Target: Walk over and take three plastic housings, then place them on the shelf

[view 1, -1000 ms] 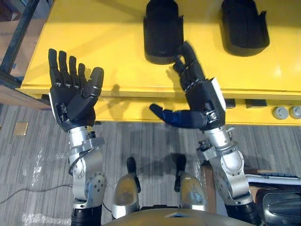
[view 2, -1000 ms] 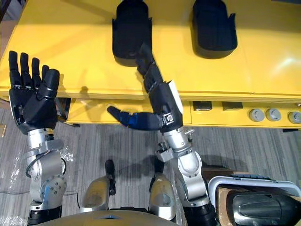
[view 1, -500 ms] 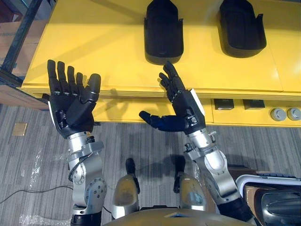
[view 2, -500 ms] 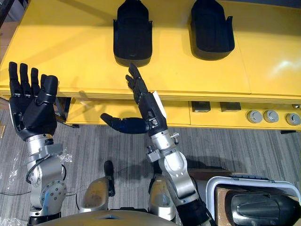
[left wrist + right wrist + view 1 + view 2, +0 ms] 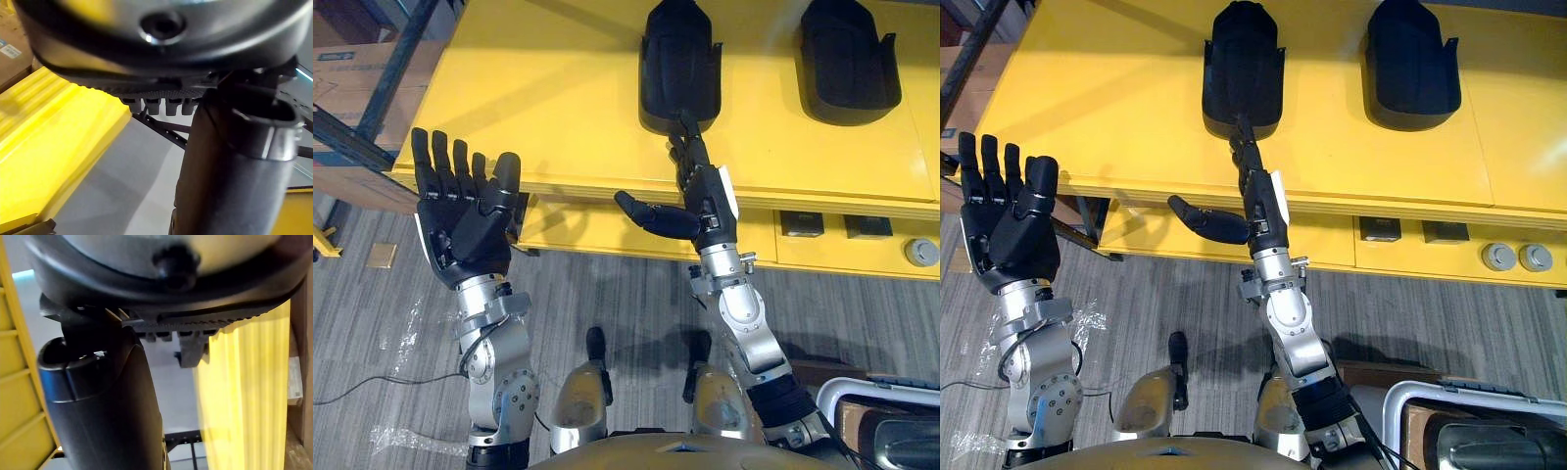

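Observation:
Two black plastic housings lie on the yellow table (image 5: 558, 88): one (image 5: 679, 63) near the middle, another (image 5: 848, 59) further right. My right hand (image 5: 703, 196) is held edge-on at the table's front edge, fingers straight and pointing at the nearer housing (image 5: 1242, 64), thumb spread out to the left; it holds nothing. At the table's left front corner my left hand (image 5: 465, 211) is raised palm up, open and empty.
The yellow table's lower shelf holds small black boxes and round grey objects at the right. A blue-framed rack (image 5: 372, 108) with cardboard boxes stands to the left. A white-rimmed bin (image 5: 1469, 431) holding a dark object sits at the lower right on the grey floor.
The whole picture has shifted, so the camera moved. My right hand has turned edge-on and moved down at the table edge below the nearer housing. The left hand kept its pose.

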You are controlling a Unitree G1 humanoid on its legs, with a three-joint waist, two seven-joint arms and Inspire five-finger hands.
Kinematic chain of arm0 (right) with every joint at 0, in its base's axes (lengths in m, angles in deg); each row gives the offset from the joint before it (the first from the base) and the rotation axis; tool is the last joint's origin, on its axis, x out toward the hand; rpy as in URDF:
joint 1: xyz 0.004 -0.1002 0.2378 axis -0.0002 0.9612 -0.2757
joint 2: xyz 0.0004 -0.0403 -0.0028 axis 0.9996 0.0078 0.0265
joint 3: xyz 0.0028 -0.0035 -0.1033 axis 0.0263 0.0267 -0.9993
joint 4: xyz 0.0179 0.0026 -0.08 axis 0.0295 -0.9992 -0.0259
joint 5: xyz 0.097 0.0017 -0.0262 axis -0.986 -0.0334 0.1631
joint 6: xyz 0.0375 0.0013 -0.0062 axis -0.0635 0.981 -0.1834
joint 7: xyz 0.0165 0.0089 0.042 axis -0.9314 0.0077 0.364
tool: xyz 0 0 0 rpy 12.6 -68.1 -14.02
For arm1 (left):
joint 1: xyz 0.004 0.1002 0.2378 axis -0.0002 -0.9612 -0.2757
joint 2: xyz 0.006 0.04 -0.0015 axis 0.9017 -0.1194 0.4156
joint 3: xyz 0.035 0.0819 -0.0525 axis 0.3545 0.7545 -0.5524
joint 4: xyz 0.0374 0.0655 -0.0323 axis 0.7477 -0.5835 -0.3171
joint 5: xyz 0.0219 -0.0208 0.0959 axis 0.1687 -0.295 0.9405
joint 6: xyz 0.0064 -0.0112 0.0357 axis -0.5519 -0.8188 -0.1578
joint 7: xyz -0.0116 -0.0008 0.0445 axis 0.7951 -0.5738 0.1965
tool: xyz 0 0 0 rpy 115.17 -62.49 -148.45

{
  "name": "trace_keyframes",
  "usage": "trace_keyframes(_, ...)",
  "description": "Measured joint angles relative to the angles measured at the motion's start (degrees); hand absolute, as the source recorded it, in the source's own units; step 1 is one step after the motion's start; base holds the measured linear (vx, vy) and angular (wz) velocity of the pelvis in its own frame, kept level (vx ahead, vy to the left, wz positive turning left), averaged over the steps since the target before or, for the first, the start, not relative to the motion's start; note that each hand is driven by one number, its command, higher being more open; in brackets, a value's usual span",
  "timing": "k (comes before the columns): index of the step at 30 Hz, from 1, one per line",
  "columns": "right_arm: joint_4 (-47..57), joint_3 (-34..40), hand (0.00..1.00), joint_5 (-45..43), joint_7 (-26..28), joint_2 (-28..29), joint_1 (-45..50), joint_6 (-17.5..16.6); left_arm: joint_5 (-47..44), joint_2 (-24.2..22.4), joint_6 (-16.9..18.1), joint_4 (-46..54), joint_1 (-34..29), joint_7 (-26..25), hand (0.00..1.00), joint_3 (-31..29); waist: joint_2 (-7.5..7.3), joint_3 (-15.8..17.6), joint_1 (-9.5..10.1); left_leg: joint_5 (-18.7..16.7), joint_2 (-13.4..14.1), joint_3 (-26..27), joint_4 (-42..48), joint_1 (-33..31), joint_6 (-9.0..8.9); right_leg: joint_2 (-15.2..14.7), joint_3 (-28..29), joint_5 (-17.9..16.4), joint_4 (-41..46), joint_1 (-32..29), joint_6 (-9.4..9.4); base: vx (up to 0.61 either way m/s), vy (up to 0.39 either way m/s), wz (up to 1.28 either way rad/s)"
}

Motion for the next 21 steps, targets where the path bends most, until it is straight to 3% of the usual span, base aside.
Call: trace_keyframes(21, -9.32, 2.59, 1.00, 2.68, -3.87, 1.60, -8.85, 0.00, -0.09, -0.32, -0.20, 0.00, 0.16, 1.56, 1.00, 0.05, 1.56, 0.19, 1.09, 1.31, -0.10, -1.70, -1.16, -0.12, -0.15, -0.22, -1.64, -0.46, 1.26, -0.11, -0.55, -0.01, -0.003, 0.03)
